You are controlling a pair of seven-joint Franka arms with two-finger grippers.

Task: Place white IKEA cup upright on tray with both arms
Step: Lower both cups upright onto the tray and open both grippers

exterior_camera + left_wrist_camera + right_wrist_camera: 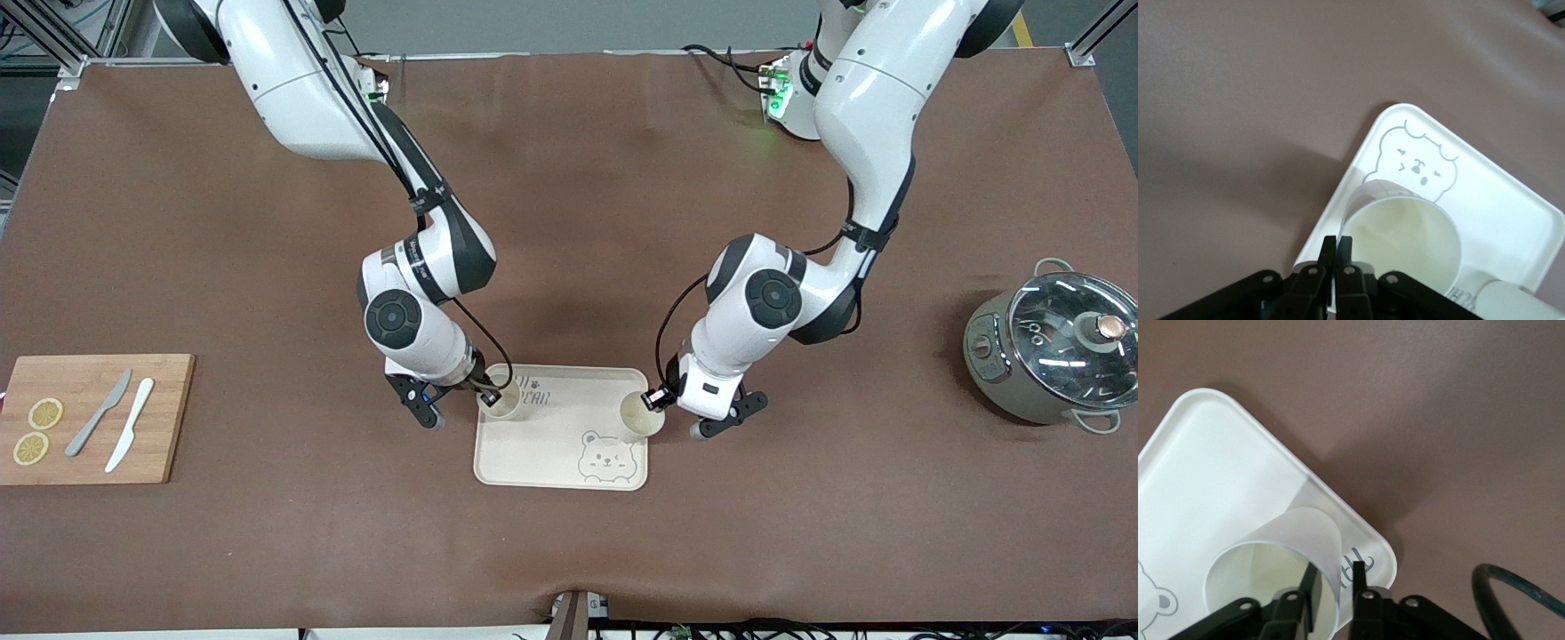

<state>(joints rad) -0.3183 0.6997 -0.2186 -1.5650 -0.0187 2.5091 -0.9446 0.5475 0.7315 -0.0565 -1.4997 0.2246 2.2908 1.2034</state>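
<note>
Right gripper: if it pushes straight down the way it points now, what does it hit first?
Probably the tray. The right gripper straddles the wall of its cup, one finger inside, one outside, fingers parted; going down, the fingertips should meet the tray floor or rim, though depth is unclear.

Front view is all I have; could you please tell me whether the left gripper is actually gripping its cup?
Observer: Yes. The left gripper is shut on the rim of the cup by the bear, with one finger inside and one outside.
Operator: Thank you. And the right gripper?
Observer: The right gripper is open. Its fingers straddle the wall of the cup by the lettering, with a gap showing.
</note>
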